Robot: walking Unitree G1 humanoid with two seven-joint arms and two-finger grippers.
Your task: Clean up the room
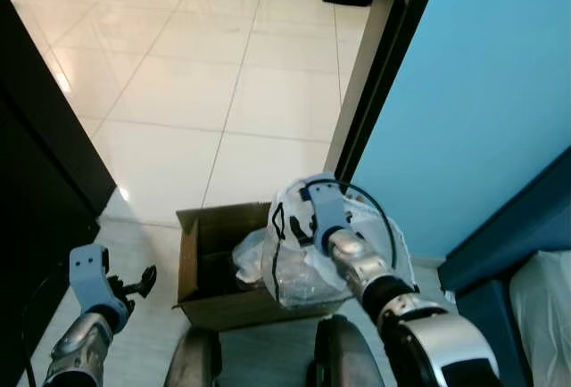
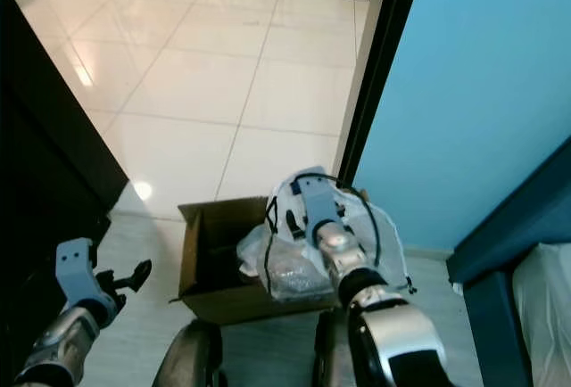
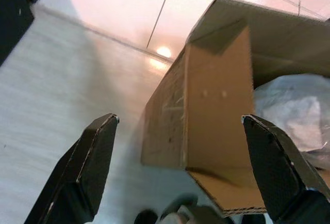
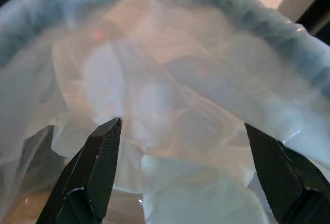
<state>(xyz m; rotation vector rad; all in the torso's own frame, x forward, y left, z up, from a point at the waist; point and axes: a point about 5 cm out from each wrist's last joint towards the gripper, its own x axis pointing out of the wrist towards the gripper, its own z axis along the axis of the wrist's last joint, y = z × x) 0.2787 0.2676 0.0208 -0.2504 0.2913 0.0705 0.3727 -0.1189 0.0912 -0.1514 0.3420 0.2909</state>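
An open brown cardboard box stands on the grey floor right in front of me. A crumpled clear plastic bag hangs over its right half, partly inside it. My right gripper is pushed into the bag from above, fingers spread open and plastic draped around them; in the left eye view its wrist sits on top of the bag. My left gripper hovers low to the left of the box, open and holding nothing. In the left wrist view it faces the box's side wall.
A black door frame and a blue wall rise on the right, with dark blue furniture below them. A black cabinet lines the left. Glossy white tiles lie beyond the box. My knees are at the bottom.
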